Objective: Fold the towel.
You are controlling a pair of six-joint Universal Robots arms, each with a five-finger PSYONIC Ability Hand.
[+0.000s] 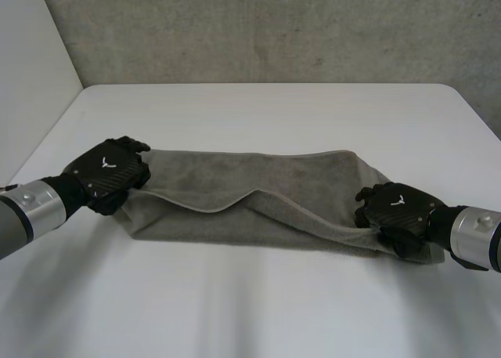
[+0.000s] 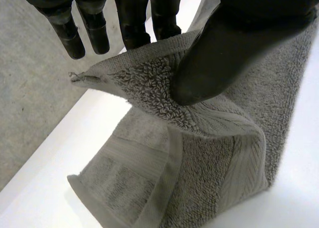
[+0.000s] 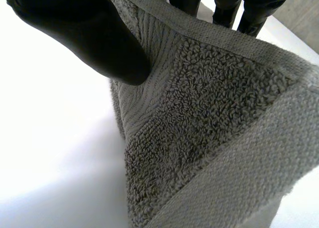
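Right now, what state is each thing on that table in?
Towel: grey, partly folded over lengthwise, stretched between the hands.
Left hand: shut, pinching the towel's left end.
Right hand: shut, pinching the towel's right end.
Table: white, bearing the towel.

Head view: high behind the arms, facing down over the surface (image 1: 258, 311) to the wall (image 1: 274, 29); whole towel (image 1: 266, 197) at middle range. Left wrist view: tight on the towel's end at left hand (image 1: 109, 174). Right wrist view: tight on the opposite end at right hand (image 1: 395, 205). Towel common to all three.
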